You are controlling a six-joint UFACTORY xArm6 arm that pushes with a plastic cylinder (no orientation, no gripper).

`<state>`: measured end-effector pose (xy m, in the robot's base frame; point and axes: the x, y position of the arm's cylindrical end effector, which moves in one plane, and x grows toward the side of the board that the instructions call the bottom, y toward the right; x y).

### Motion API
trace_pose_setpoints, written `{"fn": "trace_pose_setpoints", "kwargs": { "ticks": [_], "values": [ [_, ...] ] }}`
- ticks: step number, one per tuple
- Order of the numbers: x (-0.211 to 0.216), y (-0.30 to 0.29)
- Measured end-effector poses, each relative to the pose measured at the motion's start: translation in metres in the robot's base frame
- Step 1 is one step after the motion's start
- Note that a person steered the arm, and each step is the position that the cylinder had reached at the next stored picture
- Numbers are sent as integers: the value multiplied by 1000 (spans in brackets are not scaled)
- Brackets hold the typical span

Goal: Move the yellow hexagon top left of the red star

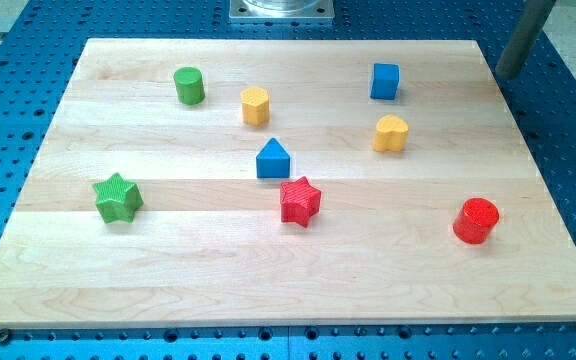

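Right now the task's thing, the small yellow hexagon block, sits toward the view's top and a little to the view's left of the ribbed red star block, well apart from it. Between the two, just above and left of the red star, stands the blue triangular block, which occupies much of the spot the hexagon seems meant for. There are no jaws on this rig, only a straight dark rod; it enters at the view's top right corner, far up and right of the red star, and my tip appears to end just beyond the pale wooden board, touching no block.

To do this step well, I judge the tip should travel round to the far side of the hexagon, passing above the blue cube and the yellow heart-shaped block, both up and right of the red star, so neither is nudged. Then a short, centred push toward the view's bottom would bring the hexagon nearer the star's upper left. Keeping slightly left of the blue triangle should avoid shoving it into the star.
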<state>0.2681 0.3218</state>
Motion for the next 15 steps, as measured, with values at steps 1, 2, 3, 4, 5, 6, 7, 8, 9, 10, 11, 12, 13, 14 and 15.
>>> {"fn": "trace_pose_setpoints", "kwargs": {
  "ticks": [1,2,3,4,5,6,7,8,9,10,11,12,13,14,15],
  "values": [
    [23,-42],
    [68,-94],
    [124,-107],
    [159,-129],
    [174,-229],
    [170,-334],
    [188,-409],
    [183,-440],
    [161,-418],
    [107,-349],
    [80,-325],
    [73,-363],
    [59,-387],
    [3,-366],
    [-5,-398]
  ]
}}
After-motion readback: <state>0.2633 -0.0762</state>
